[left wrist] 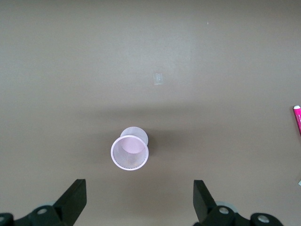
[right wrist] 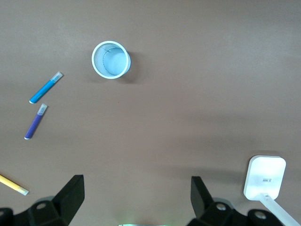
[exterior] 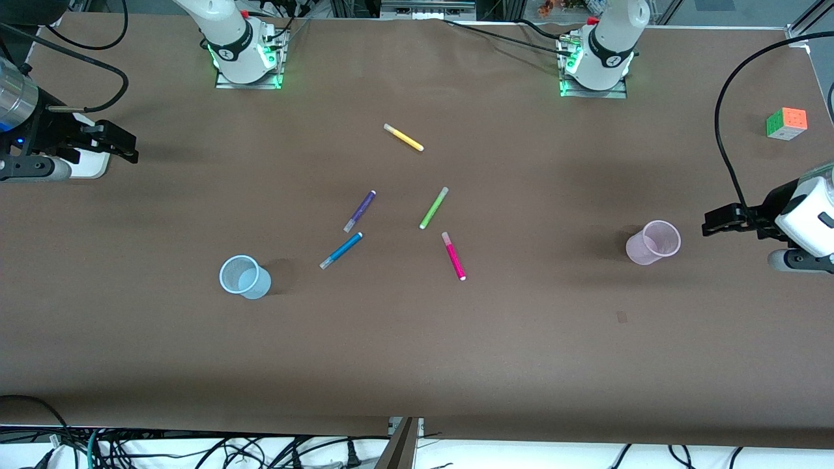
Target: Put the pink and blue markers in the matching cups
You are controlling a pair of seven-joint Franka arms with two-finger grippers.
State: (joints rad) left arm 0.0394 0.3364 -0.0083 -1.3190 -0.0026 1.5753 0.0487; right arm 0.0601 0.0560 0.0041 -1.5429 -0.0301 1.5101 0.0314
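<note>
The pink marker [exterior: 454,256] and the blue marker [exterior: 341,251] lie flat near the middle of the table. The pale blue cup [exterior: 244,277] stands toward the right arm's end and the pale pink cup [exterior: 653,242] toward the left arm's end; both look empty. My left gripper [exterior: 711,225] is open and empty, hovering beside the pink cup [left wrist: 130,151], with the left gripper's own view [left wrist: 140,200] showing the pink marker's end [left wrist: 297,117] at its edge. My right gripper [exterior: 124,144] is open and empty at the right arm's end, and the right wrist view [right wrist: 136,197] shows the blue cup [right wrist: 111,59] and blue marker [right wrist: 46,88].
A purple marker [exterior: 359,211], a lime-green marker [exterior: 434,208] and a yellow marker [exterior: 403,137] lie farther from the front camera than the task markers. A colour cube [exterior: 787,123] sits at the left arm's end. A white device [exterior: 91,166] lies under the right gripper.
</note>
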